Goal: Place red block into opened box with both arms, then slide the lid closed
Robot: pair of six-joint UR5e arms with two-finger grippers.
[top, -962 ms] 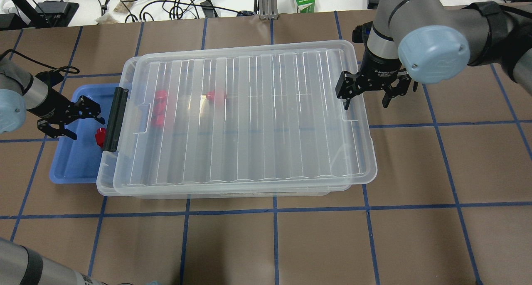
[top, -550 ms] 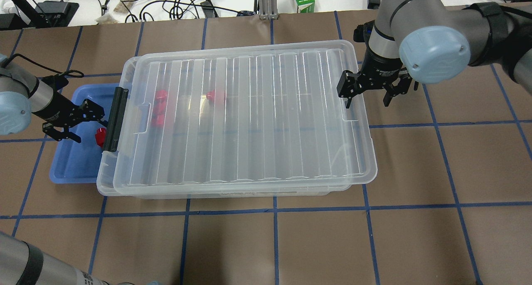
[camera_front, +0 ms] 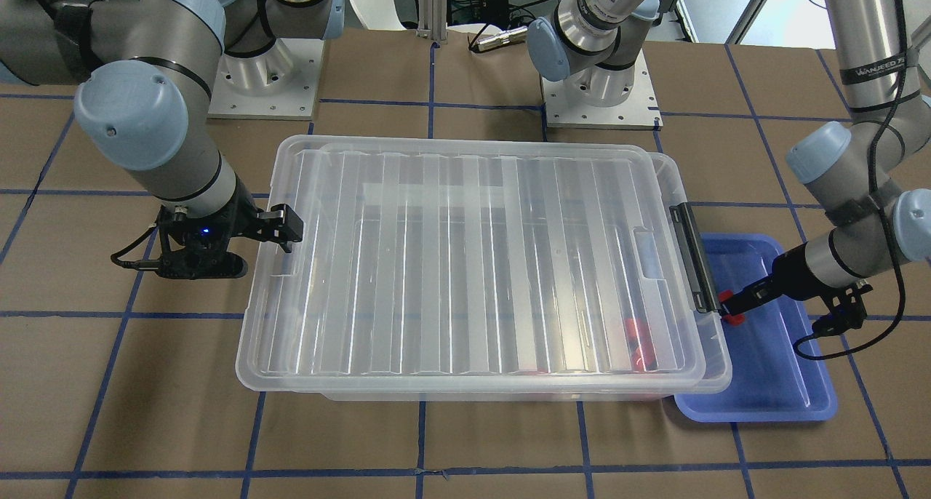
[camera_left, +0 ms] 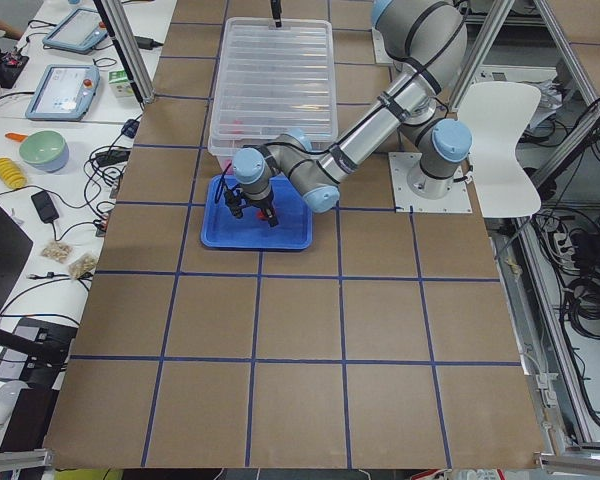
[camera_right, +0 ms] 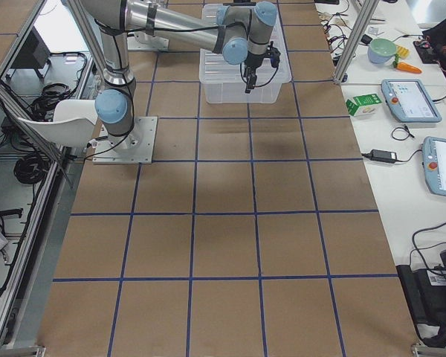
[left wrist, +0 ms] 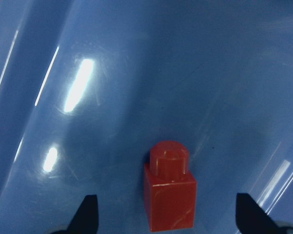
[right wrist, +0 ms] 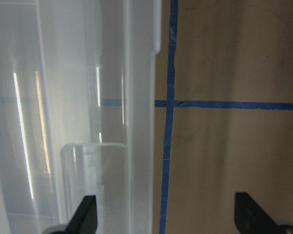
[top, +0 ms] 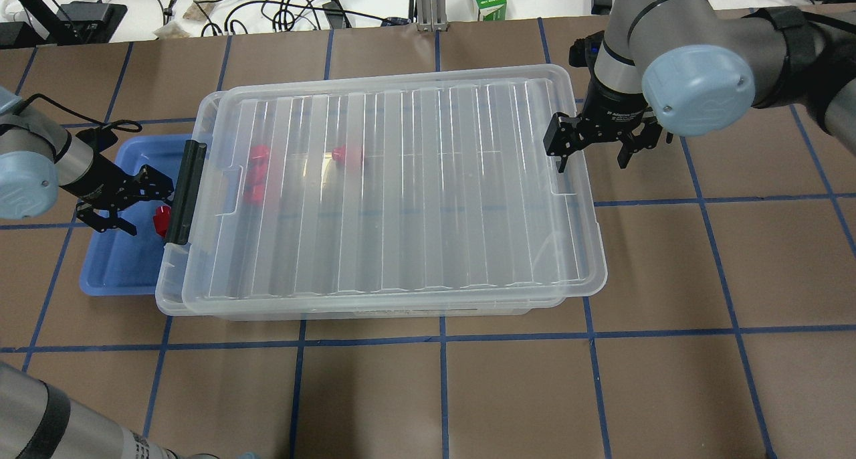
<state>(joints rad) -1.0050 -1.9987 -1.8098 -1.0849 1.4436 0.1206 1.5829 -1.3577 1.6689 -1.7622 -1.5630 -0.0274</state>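
Observation:
A red block (top: 160, 219) lies in the blue tray (top: 114, 271), close to the black latch bar (top: 185, 191) of the clear box (top: 170, 271). My left gripper (top: 150, 213) hangs open low over the tray. In the left wrist view the red block (left wrist: 170, 192) stands between its spread fingertips (left wrist: 90, 214). The ribbed lid (top: 414, 191) rests on the box and leaves a narrow strip uncovered at the latch end. More red blocks (top: 256, 171) show through it. My right gripper (top: 592, 164) is open and straddles the lid's right rim (right wrist: 139, 122).
The blue tray (camera_front: 785, 382) is tucked partly under the box's latch end. A green carton (top: 487, 1) and cables lie beyond the table's far edge. Brown table with blue tape lines (top: 441, 338) spreads in front of the box.
My left gripper has come down and towards the red block in the tray. The right gripper has shifted only slightly along the lid's rim. Box, lid and blocks have stayed put.

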